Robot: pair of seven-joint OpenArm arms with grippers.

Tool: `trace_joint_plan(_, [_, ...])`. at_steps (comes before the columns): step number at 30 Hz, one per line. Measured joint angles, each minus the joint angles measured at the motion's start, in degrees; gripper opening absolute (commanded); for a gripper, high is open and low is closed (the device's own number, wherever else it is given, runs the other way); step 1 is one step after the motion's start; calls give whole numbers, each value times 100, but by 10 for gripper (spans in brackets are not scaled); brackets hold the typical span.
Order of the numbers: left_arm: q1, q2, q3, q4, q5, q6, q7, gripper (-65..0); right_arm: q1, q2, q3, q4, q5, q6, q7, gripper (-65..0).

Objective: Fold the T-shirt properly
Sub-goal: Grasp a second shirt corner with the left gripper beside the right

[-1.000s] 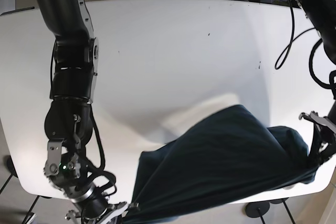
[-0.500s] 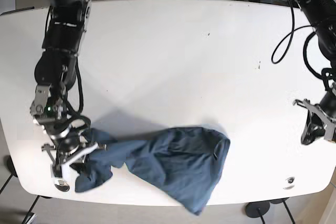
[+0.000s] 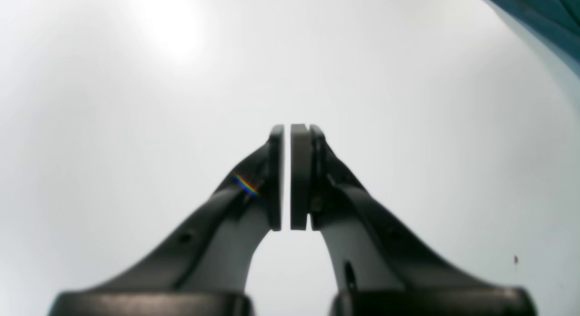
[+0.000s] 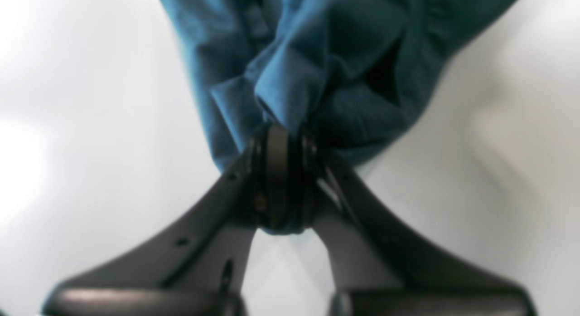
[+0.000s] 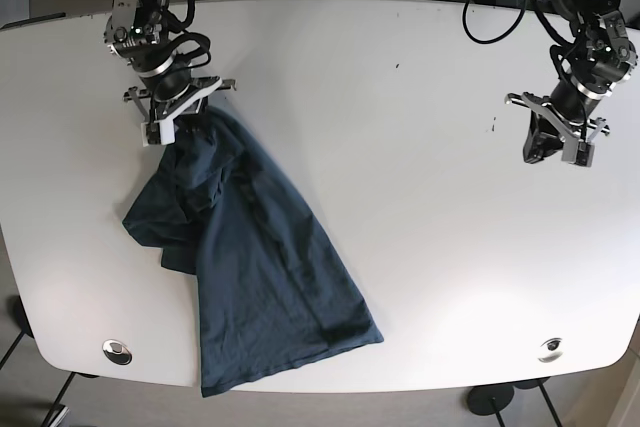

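Right tool (image 5: 178, 119) pinches the T-shirt (image 5: 255, 267), which stretches diagonally toward the table's (image 5: 400, 197) near edge.

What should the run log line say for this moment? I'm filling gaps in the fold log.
right tool: shut on T-shirt | left tool: shut, holding nothing, apart from shirt | T-shirt: unfolded, trailing across table

White table (image 5: 400, 197) — dark blue T-shirt (image 5: 260, 267) lies crumpled on it.

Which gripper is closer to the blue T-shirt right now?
Right. The right gripper is shut on the T-shirt; the left gripper hangs shut across the table.
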Motion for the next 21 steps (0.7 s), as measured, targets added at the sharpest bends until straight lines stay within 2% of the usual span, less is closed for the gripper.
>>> trace_joint_plan(3, [-507,308,0,48,428,2,-35,-644,-479,37,17,26,-11,-2,9,-631])
trace_joint_plan(5, [-667,452,162,61,774,4,-44,-603,-872,39,35,210,11,28,28,-631])
trace_joint_plan(7, [-778,568,555,39,1005,2,42,-457,-1128,39,184,232,13,131,37,-631])
trace_joint_plan(9, [-977,693,756,39,964,2,-2,-321,-1244,42,240,232,-11,299,20,-631])
trace_joint_plan(12, [-1335,798,1141,-247,973,15,-46,-178,-1307,35,223,238,2,396,26,-631])
trace_joint_plan(13, [-1453,813,1309,-444,973,11,-44,-161,-1320,24,223,240,4,396,22,-631])
trace_joint_plan(18, [-2463,909,2240,-1932,970,11,-46,-158,-1316,39,212,251,0,407,22,-631])
trace_joint_plan(21, [-3178,1182,2492,-3034,970,44,-466,-158,-1303,7,177,254,4,413,20,-631])
